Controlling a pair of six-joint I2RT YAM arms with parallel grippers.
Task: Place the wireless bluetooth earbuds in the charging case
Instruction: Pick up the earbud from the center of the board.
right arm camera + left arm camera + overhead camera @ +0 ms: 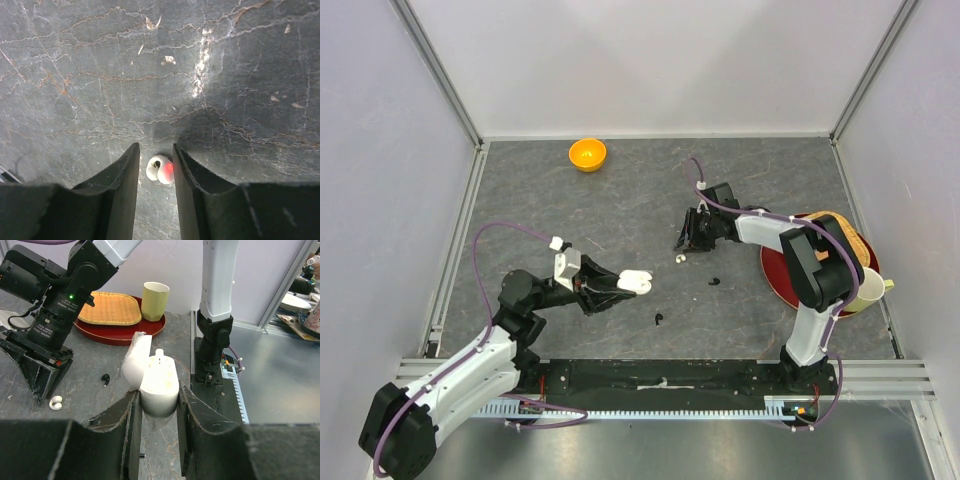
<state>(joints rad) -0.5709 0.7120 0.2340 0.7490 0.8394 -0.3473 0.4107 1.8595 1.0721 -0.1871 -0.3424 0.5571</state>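
Observation:
My left gripper is shut on a white charging case with its lid open, held well above the table. In the left wrist view the case sits between my fingers and the lid leans left. My right gripper is open and points down over a white earbud. In the right wrist view that earbud lies on the table between the fingertips, with a red glow on it, ungripped. Two black earbuds lie on the table. No black case shows.
An orange bowl stands at the back. A red tray at the right holds a woven mat and a yellow-green cup. The right arm's base stands well away from the held case.

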